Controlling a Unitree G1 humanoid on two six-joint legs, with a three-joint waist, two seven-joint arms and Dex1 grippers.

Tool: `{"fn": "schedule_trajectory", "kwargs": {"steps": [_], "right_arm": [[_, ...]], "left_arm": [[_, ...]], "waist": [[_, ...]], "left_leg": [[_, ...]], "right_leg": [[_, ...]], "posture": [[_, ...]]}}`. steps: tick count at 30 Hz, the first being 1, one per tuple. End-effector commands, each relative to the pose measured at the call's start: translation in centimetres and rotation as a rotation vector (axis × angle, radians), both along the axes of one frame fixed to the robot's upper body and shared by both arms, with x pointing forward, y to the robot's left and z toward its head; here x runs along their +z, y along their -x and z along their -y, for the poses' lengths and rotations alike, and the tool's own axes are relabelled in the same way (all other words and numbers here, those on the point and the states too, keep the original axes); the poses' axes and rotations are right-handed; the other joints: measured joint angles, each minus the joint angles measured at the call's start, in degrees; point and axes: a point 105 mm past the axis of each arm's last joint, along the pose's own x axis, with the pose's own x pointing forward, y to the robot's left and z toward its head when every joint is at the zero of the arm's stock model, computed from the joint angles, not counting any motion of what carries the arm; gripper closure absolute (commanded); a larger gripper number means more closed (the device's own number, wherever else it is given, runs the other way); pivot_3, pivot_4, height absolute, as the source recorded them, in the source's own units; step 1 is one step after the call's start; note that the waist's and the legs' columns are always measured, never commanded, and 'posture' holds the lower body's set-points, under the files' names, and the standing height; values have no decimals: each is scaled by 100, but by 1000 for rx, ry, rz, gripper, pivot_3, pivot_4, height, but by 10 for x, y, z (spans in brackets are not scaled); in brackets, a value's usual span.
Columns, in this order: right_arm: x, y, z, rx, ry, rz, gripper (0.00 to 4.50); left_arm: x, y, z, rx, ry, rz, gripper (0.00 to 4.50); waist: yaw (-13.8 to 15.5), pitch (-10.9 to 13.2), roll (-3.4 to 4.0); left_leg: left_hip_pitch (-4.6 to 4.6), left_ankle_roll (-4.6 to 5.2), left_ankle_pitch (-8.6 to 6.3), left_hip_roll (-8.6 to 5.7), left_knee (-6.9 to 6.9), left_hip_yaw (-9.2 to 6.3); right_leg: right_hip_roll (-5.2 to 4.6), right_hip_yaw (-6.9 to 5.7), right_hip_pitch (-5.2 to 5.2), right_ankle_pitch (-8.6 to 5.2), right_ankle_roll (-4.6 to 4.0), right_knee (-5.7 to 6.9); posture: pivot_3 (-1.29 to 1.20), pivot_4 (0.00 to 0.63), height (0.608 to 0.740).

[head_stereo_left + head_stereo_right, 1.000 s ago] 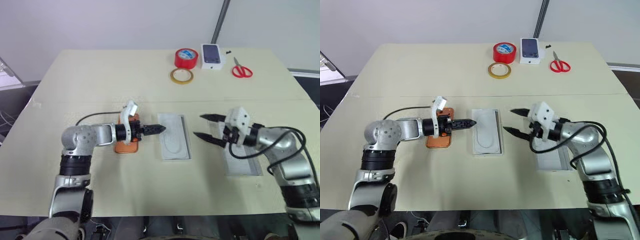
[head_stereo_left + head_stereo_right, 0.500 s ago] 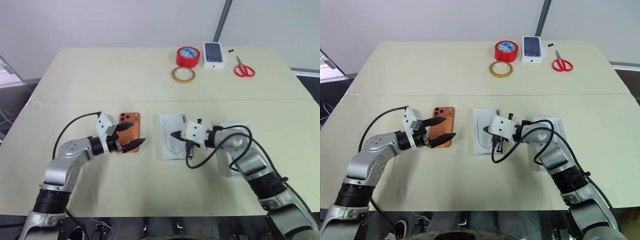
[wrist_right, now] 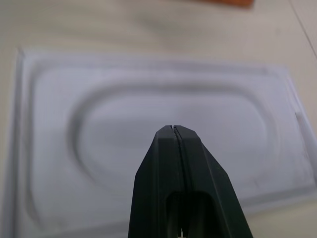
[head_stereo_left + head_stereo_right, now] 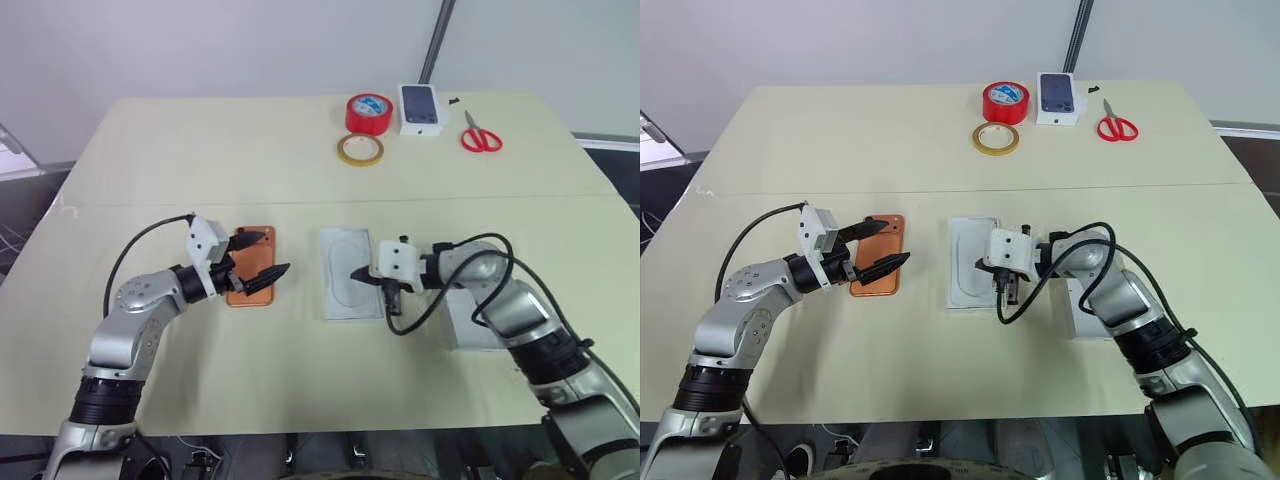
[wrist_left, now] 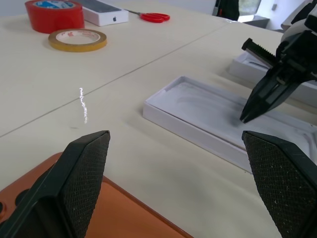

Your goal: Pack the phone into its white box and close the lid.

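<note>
The copper-orange phone lies flat on the table, left of centre. My left gripper hangs open just over it, one finger toward each end of the phone, with nothing held. To its right sits the white box, its insert with an oval recess facing up. My right gripper is shut and empty. Its joined tip points down into the recess and appears to touch it. The lid lies further right, partly hidden under my right arm.
At the table's far edge stand a red tape roll, a yellow tape ring, a small white box with a phone picture and red scissors. A seam crosses the table behind the work area.
My right gripper closed and swung left and down from over the lid to the box's insert. My left gripper rolled and drew back left over the phone. Little has moved in the last half second.
</note>
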Motion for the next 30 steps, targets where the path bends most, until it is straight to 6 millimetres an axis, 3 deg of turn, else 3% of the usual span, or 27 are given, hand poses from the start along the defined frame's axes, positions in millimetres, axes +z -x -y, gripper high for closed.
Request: {"fn": "schedule_trajectory", "kwargs": {"steps": [1,7,13,16,22,25,30], "right_arm": [[19,-4,-4,-7,-12,102,4476],[16,-3,-2,-9,37,107,4476],[-16,-4,0,-14,132,126,4476],[-22,0,-6,12,109,122,4476],[18,-20,-11,-42,-8,193,4476],[44,-23,-24,-28,-114,207,4476],[52,-26,-54,-2,-172,221,4476]], "left_arm": [[12,1,2,-15,4,51,0],[13,-2,2,-14,8,44,0],[1,-5,-3,2,18,-137,0],[5,-7,-8,15,57,-206,0],[20,-11,-30,46,189,-377,0],[17,-13,-48,111,184,-476,0],[11,-14,-66,175,215,-649,0]], "waist": [[6,0,0],[5,0,0],[-3,0,0],[-8,-1,-2],[-28,0,-3],[-31,0,-2],[-20,0,-3]], "left_leg": [[0,0,0,0,1,0],[-1,0,0,-1,3,0],[-1,-1,0,-1,3,0],[-1,0,0,-1,6,1],[0,-2,2,-1,11,1],[-1,-4,3,-1,11,1],[0,-10,6,0,10,0]], "right_leg": [[0,0,0,0,0,0],[0,0,0,0,0,0],[1,0,-3,0,0,6],[1,0,-4,0,0,10],[4,0,-7,0,0,18],[5,0,-9,0,0,20],[9,0,-15,0,0,26]], "posture": [[0,150,740],[0,150,740],[0,150,740],[0,150,740],[0,150,740],[0,150,740],[0,150,740]]}}
